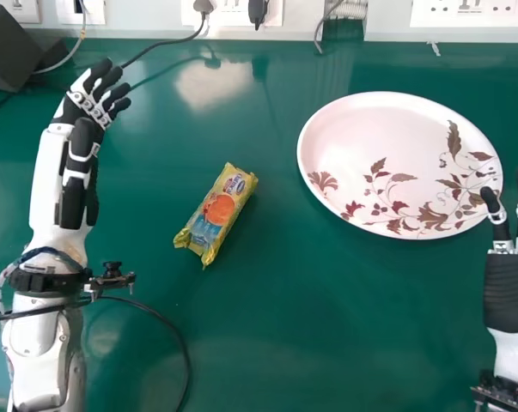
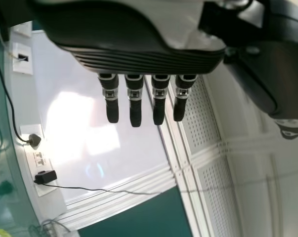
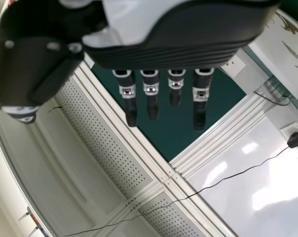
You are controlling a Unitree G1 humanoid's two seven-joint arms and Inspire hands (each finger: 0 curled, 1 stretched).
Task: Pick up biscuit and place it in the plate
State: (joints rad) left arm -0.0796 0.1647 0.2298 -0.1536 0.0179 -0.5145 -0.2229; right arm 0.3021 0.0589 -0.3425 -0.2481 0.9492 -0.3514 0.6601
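A yellow biscuit packet [image 1: 216, 215] lies slantwise on the green table in the head view, left of the plate and not touching it. The white oval plate [image 1: 370, 146] has brown leaf patterns. My left hand [image 1: 85, 154] is left of the packet with relaxed, open fingers and nothing held; in the left wrist view the left hand [image 2: 134, 101] has its fingers extended. At the right edge, my right hand [image 1: 509, 287] is by the plate's lower right rim, fingers straight; the right hand [image 3: 151, 96] shows extended fingers in the right wrist view too.
The green table [image 1: 327, 326] meets a wall with sockets [image 1: 473, 12] and plugged cables at the back. A dark box [image 1: 14, 51] stands at the back left corner. A black cable [image 1: 177, 330] loops beside my left forearm.
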